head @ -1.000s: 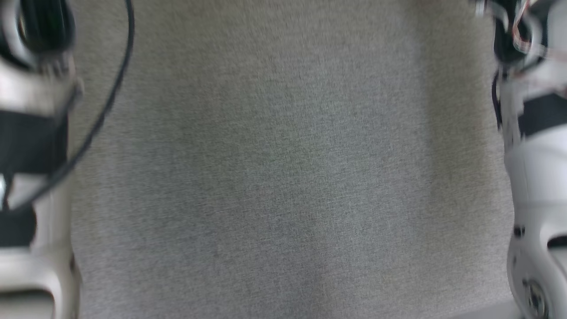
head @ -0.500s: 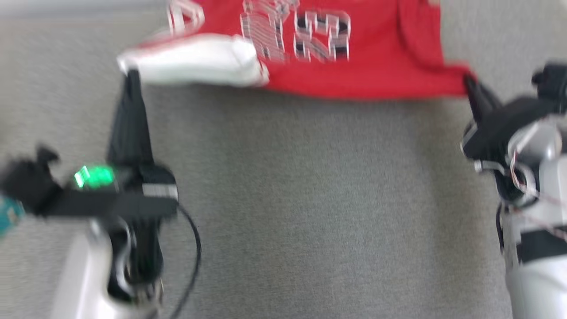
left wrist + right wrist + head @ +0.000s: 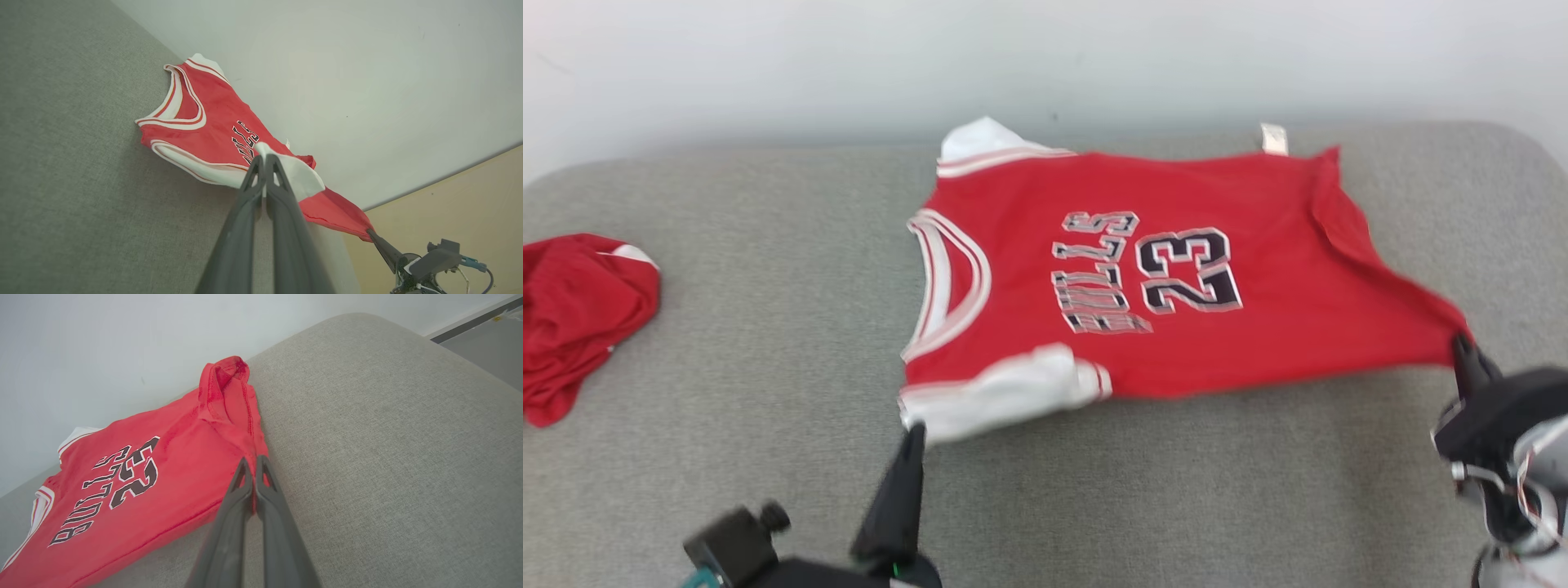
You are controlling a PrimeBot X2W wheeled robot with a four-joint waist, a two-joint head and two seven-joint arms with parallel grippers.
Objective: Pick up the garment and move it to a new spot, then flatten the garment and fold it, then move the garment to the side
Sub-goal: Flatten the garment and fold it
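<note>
Left end effector [image 3: 913, 431] was fully closed, its two dark fingers pinching the white-trimmed shoulder corner of the jersey [image 3: 1258, 269] at the near left. Right end effector [image 3: 1462, 347] was likewise fully closed, clamped on the red hem corner at the near right, which was drawn out to a point.

Room: a plain pale wall [image 3: 1045, 57] ran directly behind the work surface. In the left wrist view a beige floor [image 3: 449, 196] showed beyond the surface edge. In the right wrist view a dark baseboard strip [image 3: 470, 321] met the wall at the upper right.

Surface: tabletop [image 3: 768, 367] covered in grey woven fabric, corners rounded, far edge against the wall.

Jersey: red, white trim at neck and armholes, "BULLS 23" in dark outlined characters, print face up. It lay spread over the far middle-to-right part of the tabletop, neck toward the robot's left, hem toward the right, far edge close to the wall. The right hem edge was folded over on itself.

Second red garment [image 3: 580, 318] with a bit of white trim lay crumpled at the left edge of the tabletop, well apart from the jersey.

White label [image 3: 1272, 137] stuck up at the far edge of the jersey.
</note>
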